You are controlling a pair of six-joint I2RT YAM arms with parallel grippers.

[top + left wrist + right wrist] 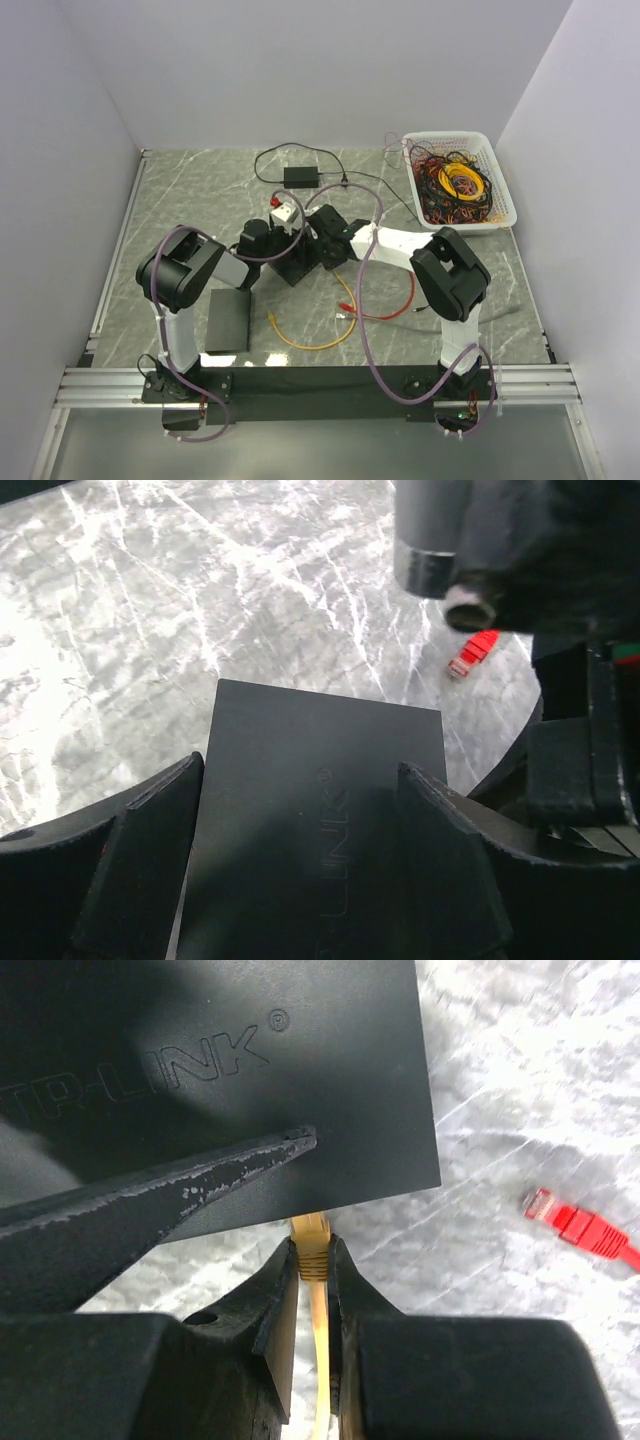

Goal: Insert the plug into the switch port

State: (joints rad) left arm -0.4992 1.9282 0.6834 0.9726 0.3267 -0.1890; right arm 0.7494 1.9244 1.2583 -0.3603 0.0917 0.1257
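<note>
The black TP-LINK switch [320,780] lies between the fingers of my left gripper [300,770], which is open. In the top view the switch [296,268] is at the table's middle, with the left gripper [283,252] and right gripper [325,250] meeting over it. My right gripper [312,1245] is shut on a yellow plug [311,1238]. The plug's tip sits at the switch's [200,1070] lower edge, and I cannot tell how far it is in. Its yellow cable [310,340] trails toward the near edge.
A loose red plug [572,1222] lies on the marble to the right; its red cable [385,310] loops near the right arm. A flat black plate [228,318] lies front left. A white basket [500,195] of cables stands back right, and a black adapter [300,177] at the back.
</note>
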